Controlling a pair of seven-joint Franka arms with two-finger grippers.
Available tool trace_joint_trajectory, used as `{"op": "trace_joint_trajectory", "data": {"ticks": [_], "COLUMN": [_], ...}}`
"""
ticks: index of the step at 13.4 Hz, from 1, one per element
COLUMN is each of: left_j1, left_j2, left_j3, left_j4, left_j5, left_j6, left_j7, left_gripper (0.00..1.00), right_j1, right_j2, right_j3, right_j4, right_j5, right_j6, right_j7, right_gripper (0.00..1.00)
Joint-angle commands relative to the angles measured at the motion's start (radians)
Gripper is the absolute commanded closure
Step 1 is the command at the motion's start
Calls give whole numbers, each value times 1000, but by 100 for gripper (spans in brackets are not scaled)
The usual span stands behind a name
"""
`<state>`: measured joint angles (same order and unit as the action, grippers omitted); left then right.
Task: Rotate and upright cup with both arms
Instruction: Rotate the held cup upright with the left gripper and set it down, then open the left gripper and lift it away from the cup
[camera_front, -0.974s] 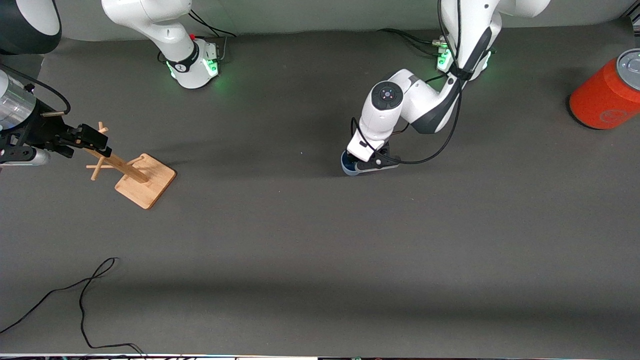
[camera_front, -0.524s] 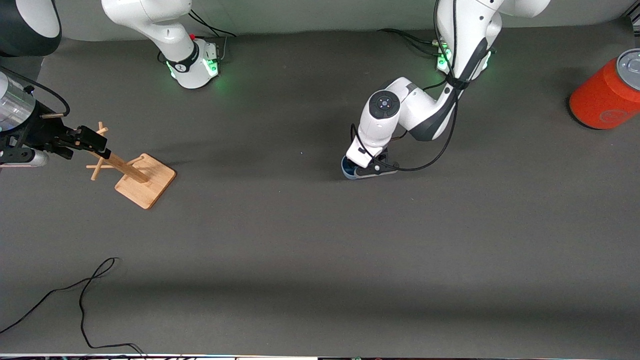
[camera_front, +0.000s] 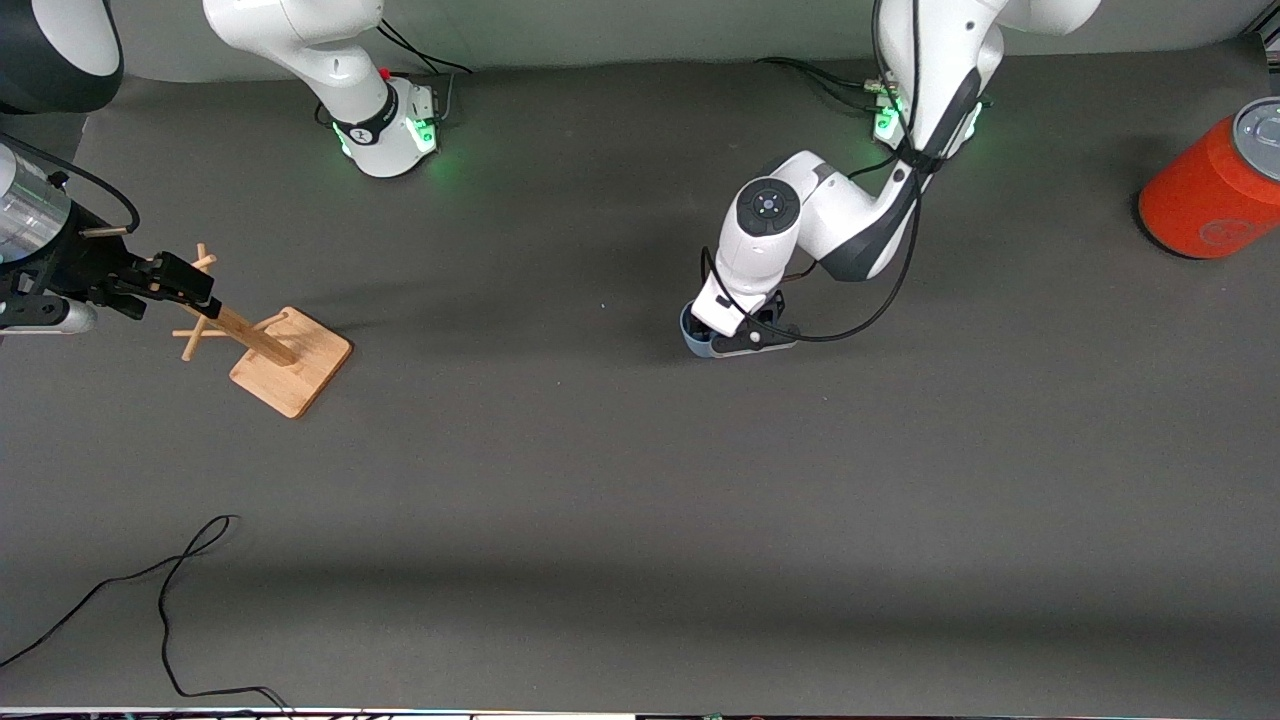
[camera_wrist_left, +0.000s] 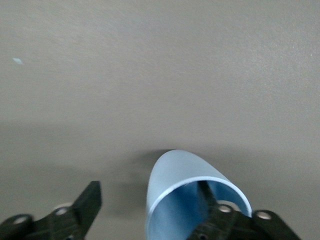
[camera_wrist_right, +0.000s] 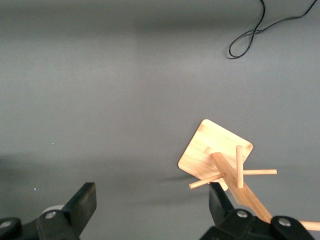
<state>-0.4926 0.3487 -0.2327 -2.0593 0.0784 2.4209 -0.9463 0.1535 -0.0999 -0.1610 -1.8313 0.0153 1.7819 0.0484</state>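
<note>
The light-blue cup sits on the grey mat mid-table, toward the left arm's end, mostly covered by the left hand. In the left wrist view the cup is tilted with its mouth toward the camera. My left gripper is down at the cup and open. One finger is inside the cup's mouth and the other finger is outside, clear of the wall. My right gripper is open and empty over the wooden peg rack, where that arm waits.
A large orange can with a grey lid lies at the left arm's end of the table. The peg rack stands at the right arm's end. A black cable lies on the mat near the front camera.
The left arm's wrist has shifted slightly at the cup, and the cup has nudged a little. The right arm has not moved.
</note>
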Motion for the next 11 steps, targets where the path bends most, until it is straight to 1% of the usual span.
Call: {"op": "trace_joint_trajectory", "data": {"ticks": [1,3,4,5,8,10,11], "left_j1": [32,83,126,164,299,412,460], "left_j2": [-124,-189,-221,-252,-341,-370,-373], "left_j3": [-4,3,3,3,6,7,7], "left_j4": [63,140,181,208,252,293,324], "left_j5": [-43,-156,-173,-178,-186,-193,-193], "left_j6": [-222,-404,-519,-604,-787,-900,-949], "left_j7": [35,168,232,289,468,626,692], "left_gripper": [0,0,0,0,0,0,0], "right_j1": [1,1,1,1,0,0,0], "right_j2": [-21,-21,-21,-23,-27,-26,-26], "right_j3": [-2,-3,-3,-5,-3,4,5], "right_j4": [-2,0,0,0,1,29,32], "right_j5": [-47,-49,-51,-49,-49,-49,-49], "right_j6": [11,11,13,11,-13,-62,-62], "right_j7": [-13,-12,-12,-12,-22,-25,-25], "right_gripper": [0,0,0,0,0,0,0]}}
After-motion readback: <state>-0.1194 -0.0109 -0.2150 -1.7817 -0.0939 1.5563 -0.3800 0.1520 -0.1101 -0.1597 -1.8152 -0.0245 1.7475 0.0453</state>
